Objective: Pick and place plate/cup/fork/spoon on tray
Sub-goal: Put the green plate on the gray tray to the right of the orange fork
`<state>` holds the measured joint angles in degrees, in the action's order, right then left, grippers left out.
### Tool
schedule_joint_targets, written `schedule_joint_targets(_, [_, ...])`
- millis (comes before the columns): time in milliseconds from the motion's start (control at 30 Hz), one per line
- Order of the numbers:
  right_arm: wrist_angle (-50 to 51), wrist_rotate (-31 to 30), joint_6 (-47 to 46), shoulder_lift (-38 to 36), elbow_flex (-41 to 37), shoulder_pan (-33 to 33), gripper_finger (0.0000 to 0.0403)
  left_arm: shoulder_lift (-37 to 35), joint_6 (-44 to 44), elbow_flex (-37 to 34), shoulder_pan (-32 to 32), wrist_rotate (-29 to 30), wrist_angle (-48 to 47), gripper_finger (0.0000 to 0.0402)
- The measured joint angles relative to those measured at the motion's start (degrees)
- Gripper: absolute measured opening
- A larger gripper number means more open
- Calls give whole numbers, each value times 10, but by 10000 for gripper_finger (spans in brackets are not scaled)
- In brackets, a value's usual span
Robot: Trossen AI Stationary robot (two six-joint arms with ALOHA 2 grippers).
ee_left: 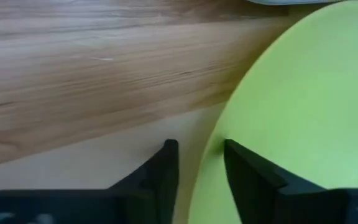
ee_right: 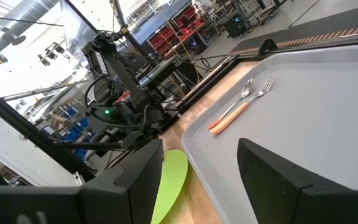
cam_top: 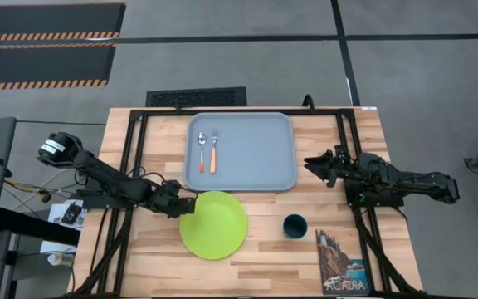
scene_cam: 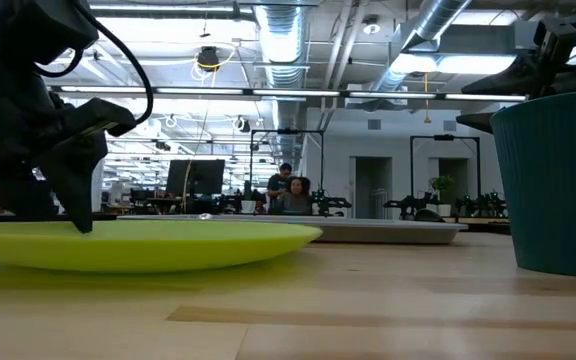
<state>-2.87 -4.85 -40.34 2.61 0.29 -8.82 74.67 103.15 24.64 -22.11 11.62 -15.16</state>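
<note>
The lime-green plate [cam_top: 214, 224] lies flat on the table in front of the pale blue-grey tray [cam_top: 256, 166]. The spoon [cam_top: 202, 149] and the fork [cam_top: 214, 151] lie side by side on the tray's left part, heads toward the far edge. The dark teal cup [cam_top: 295, 225] stands upright on the table right of the plate. My left gripper [cam_top: 189, 202] is at the plate's far-left rim, closing on it. My right gripper [cam_top: 312, 163] hangs open and empty just right of the tray's right rim. My left gripper has the plate's far-left rim [ee_left: 209, 155] between its two fingers, one finger [ee_left: 244, 165] over the plate's top face and the other [ee_left: 166, 165] outside the rim. The fingers come slanting down from the table's left. The plate rests flat on the table [scene_cam: 148, 245].
A colourful picture book [cam_top: 341, 264] lies at the table's near right corner, close to the cup. Bare wood lies left of the plate and between tray and cup. In the low view a person sits far off in the room behind.
</note>
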Motion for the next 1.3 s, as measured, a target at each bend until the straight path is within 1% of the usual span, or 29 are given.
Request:
schedule_joint_targets(200, [-1,0,-2,0,0,0,233,1,0,0,0,-6,-2,42])
schedule_joint_targets(267, [-1,0,-1,0,0,0,233,1,-4,0,0,-9,4,20])
schedule_joint_targets(333, [-1,0,1,0,0,0,233,2,-7,0,-1,-11,13,9])
schedule_joint_targets(467, [-1,0,2,0,0,0,233,2,-5,0,-1,-13,16,6])
schedule_joint_targets(600, [-1,0,3,0,0,0,233,2,-7,-1,-1,-19,55,2])
schedule_joint_targets(933, [-1,-2,3,0,0,0,233,3,2,-3,-25,-86,197,1])
schedule_joint_targets(1100, [-1,-2,3,0,0,0,233,3,30,-2,-40,-116,246,1])
schedule_joint_targets(1200, [-1,-2,3,0,0,0,233,3,40,-2,-45,-98,283,1])
schedule_joint_targets(1300, [-1,-2,3,0,0,0,233,3,45,-2,-44,-33,328,1])
